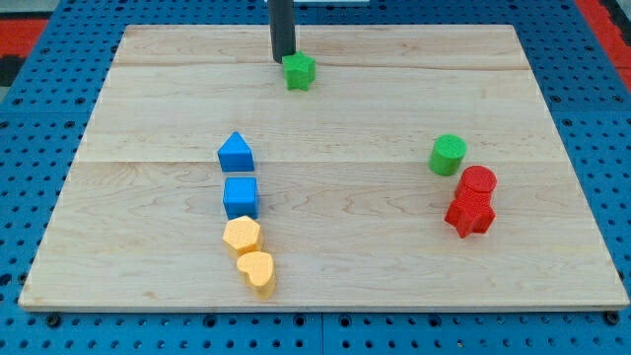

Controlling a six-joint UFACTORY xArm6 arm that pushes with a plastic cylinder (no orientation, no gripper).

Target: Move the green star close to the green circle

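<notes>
The green star (299,71) lies near the view's top centre of the wooden board (148,108). The green circle (448,155) stands far off at the view's right, lower down. My tip (283,59) is at the end of the dark rod, just to the upper left of the green star, touching or almost touching it.
A red circle (478,182) and a red star (469,214) sit just below the green circle. At the view's lower left, a blue triangular block (236,152), a blue cube (241,197), a yellow hexagon (242,237) and a yellow heart (256,270) form a column.
</notes>
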